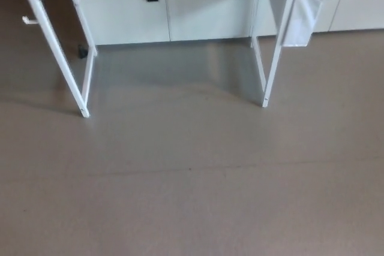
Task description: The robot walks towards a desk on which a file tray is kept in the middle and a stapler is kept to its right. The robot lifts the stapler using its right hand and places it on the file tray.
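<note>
Neither the stapler nor the file tray shows in the head view. No part of my arms or hands is in the picture. Only the underside of a white desk frame appears: a slanted left leg (60, 52) and a slanted right leg (277, 46) stand on the brown floor (192, 178). The desk top is cut off by the picture's upper edge.
White cabinet fronts (180, 4) with black handles run along the back, behind the desk legs. A pale pocket or pouch (303, 16) hangs by the right leg. Brown floor fills the lower two thirds of the view.
</note>
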Controlling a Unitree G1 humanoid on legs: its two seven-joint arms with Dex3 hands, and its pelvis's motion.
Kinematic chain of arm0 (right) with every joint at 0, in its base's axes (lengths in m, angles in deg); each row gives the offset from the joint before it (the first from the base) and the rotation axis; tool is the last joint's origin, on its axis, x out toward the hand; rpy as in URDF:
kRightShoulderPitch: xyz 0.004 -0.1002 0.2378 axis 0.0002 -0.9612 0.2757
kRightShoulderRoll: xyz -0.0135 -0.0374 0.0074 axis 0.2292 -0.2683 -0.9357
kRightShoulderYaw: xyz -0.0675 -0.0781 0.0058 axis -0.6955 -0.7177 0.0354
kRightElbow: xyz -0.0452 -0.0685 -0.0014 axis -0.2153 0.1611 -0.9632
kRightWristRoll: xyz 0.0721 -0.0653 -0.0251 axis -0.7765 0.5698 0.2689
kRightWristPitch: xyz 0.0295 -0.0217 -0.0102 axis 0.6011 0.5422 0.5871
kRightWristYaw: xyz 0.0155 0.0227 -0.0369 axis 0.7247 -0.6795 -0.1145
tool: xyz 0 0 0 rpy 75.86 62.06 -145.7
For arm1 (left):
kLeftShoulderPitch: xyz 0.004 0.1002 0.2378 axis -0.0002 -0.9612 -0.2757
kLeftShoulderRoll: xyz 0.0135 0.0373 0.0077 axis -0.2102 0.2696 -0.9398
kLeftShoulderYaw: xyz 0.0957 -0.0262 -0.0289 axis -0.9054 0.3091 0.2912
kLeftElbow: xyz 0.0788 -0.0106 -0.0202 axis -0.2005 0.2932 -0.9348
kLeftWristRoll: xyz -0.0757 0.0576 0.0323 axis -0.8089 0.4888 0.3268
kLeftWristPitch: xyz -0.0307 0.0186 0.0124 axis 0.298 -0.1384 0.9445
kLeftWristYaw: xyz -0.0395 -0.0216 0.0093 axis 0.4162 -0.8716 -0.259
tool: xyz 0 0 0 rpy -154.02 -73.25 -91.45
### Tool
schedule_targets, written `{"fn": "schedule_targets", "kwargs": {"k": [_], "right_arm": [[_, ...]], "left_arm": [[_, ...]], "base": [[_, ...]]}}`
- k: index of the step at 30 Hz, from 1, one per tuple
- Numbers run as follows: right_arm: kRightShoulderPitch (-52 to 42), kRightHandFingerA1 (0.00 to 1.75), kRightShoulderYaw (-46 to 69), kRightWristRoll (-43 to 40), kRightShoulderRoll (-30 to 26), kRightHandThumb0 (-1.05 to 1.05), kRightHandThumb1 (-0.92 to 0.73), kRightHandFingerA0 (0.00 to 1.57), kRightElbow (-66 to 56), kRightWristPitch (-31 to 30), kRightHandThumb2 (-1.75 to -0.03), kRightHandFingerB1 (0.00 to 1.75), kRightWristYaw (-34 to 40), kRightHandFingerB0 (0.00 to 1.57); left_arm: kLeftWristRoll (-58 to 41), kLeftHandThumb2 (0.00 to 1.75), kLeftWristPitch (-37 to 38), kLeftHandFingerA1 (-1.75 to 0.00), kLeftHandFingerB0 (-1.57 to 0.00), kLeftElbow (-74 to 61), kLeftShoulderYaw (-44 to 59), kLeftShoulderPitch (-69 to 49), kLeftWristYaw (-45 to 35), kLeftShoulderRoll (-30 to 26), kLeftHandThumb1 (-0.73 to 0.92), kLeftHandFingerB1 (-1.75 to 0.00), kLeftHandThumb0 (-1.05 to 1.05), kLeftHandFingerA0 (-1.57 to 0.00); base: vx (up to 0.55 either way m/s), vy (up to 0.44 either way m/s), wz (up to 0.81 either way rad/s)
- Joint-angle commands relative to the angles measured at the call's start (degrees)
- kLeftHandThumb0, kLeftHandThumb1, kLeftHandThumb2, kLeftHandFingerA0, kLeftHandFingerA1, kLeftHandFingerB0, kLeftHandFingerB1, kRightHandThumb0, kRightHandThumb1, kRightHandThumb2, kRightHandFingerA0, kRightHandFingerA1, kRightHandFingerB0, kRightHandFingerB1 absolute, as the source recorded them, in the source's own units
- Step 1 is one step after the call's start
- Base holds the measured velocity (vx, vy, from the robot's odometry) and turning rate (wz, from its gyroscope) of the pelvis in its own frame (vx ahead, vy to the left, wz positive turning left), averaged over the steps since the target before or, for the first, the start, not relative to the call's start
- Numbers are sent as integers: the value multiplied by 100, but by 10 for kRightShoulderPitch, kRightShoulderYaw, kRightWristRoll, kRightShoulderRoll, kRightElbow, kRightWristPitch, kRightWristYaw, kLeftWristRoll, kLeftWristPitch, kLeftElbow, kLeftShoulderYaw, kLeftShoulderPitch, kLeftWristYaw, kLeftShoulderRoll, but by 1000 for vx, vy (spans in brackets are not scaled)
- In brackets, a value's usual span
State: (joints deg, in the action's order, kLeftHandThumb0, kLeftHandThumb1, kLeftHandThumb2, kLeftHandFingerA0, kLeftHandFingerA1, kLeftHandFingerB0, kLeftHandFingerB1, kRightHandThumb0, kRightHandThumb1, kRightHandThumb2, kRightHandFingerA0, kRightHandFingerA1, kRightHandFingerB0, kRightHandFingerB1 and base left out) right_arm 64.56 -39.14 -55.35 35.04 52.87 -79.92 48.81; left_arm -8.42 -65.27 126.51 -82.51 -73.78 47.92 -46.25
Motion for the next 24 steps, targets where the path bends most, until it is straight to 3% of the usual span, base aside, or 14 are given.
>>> {"fn": "schedule_targets", "kwargs": {"k": [1,2,3,4,5,6,9,10,15,19,20,21,23,24], "right_arm": [[-10,25,-3,0,-8,-68,-67,0,-21,-29,-90,0,2,0],[-14,30,-3,-1,-7,-56,-79,0,-23,-16,-63,8,0,0],[-10,30,-5,-1,-10,-65,-67,0,-12,-11,-93,7,-9,0],[-10,27,-1,-7,-8,-58,-79,0,-12,-17,-63,5,-10,0],[-20,21,1,-11,-7,-57,-80,0,-24,-8,-63,4,-16,0],[-20,23,2,-12,-7,-70,-67,0,-24,-7,-90,0,-17,0],[-12,34,5,-11,-3,-57,-80,0,-6,2,-66,4,-10,0],[-15,29,0,-6,-5,-69,-67,0,-15,-4,-91,3,-9,0],[-2,21,-7,1,-10,-57,-78,0,-3,-24,-64,8,-3,0],[4,49,-5,-1,-7,-56,-79,0,14,-11,-63,7,0,0],[-6,46,3,-9,0,-56,-77,0,-5,-13,-64,8,4,0],[-7,44,-2,-5,-4,-58,-79,0,-9,-17,-63,5,0,0],[-7,39,-4,-3,-7,-59,-80,0,-7,-17,-63,4,-5,0],[-6,37,-6,-3,-10,-62,-66,2,-2,-13,-87,0,-12,0]], "left_arm": [[-7,108,-15,-52,-3,3,9,-2,-6,-6,72,-41,-71,-5],[-13,69,-13,-46,-8,6,16,-2,-7,-4,91,-28,-71,-6],[-19,67,-21,-46,-9,12,23,2,-5,0,90,-28,-71,-7],[3,100,-14,-51,-5,1,5,-3,-1,-7,76,-41,-75,-6],[3,114,-10,-53,0,3,5,-3,-3,-8,57,-50,-36,-2],[4,113,-9,-53,0,4,4,-2,-3,-8,57,-50,-36,-2],[1,107,-12,-56,0,6,4,1,-7,-8,75,-39,-78,-13],[2,114,-22,-52,0,6,4,5,-2,-7,58,-50,-36,-2],[14,113,-13,-52,0,11,-5,7,7,-10,56,-50,-36,-2],[10,113,-16,-52,0,4,-5,5,2,-11,57,-50,-36,-2],[3,69,-15,-46,-9,8,1,7,0,-9,92,-30,-72,-12],[4,103,-13,-52,-4,7,1,6,-1,-9,76,-41,-75,-9],[4,103,-15,-52,-4,7,1,6,-1,-9,75,-41,-75,-9],[2,113,-23,-52,0,6,3,7,1,-8,57,-50,-36,-2]], "base": [[206,-103,3],[196,-105,-2],[158,-66,-4],[151,-41,0],[179,-13,-6],[228,21,-5],[243,87,-10],[226,126,-8],[293,166,-1],[263,31,9],[264,-46,10],[222,-80,10],[273,-117,11],[166,-169,14]]}}
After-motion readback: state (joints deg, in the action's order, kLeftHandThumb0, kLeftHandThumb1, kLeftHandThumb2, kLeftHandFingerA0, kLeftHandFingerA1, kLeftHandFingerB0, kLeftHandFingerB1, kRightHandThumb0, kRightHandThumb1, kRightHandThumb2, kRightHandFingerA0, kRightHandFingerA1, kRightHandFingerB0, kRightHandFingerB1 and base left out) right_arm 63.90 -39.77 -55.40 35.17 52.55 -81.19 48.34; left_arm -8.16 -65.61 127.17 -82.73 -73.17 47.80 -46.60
